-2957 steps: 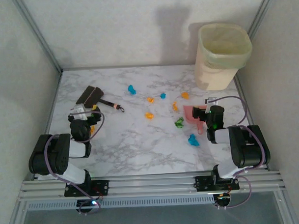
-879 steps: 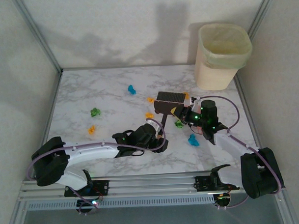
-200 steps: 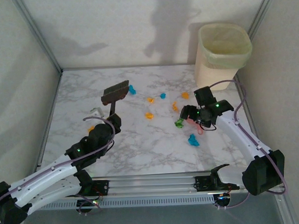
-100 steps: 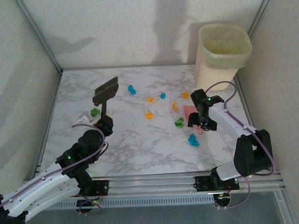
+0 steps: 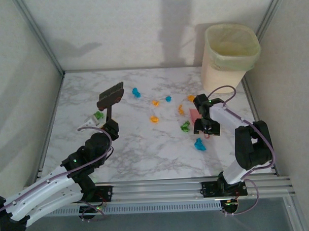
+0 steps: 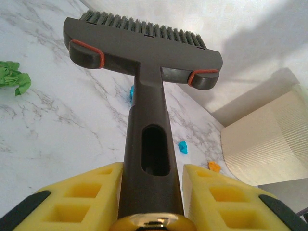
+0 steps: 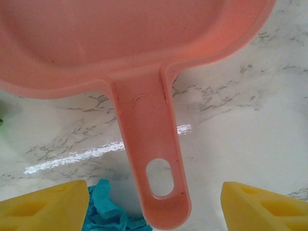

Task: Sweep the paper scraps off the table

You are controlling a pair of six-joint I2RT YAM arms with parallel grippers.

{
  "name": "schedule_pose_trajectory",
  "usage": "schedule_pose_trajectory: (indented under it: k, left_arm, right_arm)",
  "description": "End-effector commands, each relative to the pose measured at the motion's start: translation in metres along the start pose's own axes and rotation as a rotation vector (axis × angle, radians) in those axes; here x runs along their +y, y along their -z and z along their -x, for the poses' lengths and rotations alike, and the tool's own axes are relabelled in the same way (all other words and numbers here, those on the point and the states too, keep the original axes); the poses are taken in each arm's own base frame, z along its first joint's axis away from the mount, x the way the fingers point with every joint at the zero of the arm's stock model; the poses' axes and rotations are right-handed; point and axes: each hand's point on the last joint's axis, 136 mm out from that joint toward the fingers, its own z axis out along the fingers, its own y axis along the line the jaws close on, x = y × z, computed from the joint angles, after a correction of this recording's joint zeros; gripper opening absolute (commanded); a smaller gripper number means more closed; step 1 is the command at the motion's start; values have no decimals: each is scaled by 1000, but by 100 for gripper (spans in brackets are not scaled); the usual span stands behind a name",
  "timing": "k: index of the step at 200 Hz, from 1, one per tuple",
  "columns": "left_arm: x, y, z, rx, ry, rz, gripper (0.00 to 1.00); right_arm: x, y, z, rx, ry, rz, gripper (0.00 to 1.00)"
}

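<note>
From above, the left pincer (image 5: pixel 110 128) holds the brush (image 5: pixel 110 95) by its handle, head raised clear of the counter (image 5: pixel 140 151) over its far left part. In the last few seconds that arm has drawn back toward its own side, taking the brush away from the middle. The right pincer (image 5: pixel 205 126) has meanwhile swung in and dropped over the handle end of the pink dustpan (image 5: pixel 195 115), which lies flat in front of the bin (image 5: pixel 228 57). The paper scraps (image 5: pixel 154 118) are spread across the middle and right of the counter, with one green scrap (image 5: pixel 97 115) off to the left near the brush. None look gathered yet.

At the left wrist, the yellow fingers (image 6: pixel 91 192) are clamped tight on the brush (image 6: pixel 144 120) handle, bristles pointing away. The green scrap (image 6: pixel 12 79) sits on the counter to the left, and more bits (image 6: pixel 183 147) lie beyond toward the bin (image 6: pixel 264 144).

At the right wrist, the right pincer (image 7: pixel 154 207) stands wide, one finger on each side of the dustpan (image 7: pixel 144 139) handle, neither touching it. A blue scrap (image 7: pixel 108 207) lies just beside the handle tip.

I'd say sweeping hasn't started: the brush is ready, the dustpan still needs gripping, and the pincer is now lined up to do it.
</note>
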Motion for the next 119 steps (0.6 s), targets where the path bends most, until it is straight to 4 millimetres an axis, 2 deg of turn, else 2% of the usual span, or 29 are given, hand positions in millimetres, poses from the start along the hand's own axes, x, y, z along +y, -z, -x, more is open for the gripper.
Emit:
schedule_pose_trajectory:
  k: [1,34,69,119]
  left_arm:
    - [4,1,11,-53,24,20,0]
    - [5,0,11,-56,20,28,0]
    - [5,-3,7,-47,12,32,0]
    - [6,-4,7,-51,5,39,0]
  right_arm:
    - [-5,-11,-5,14,1,-24,71]
    - [-3,-22,-7,33,16,-27,65]
    - [-2,-25,-4,24,18,-31,64]
    - [-2,-28,-1,13,28,-40,54]
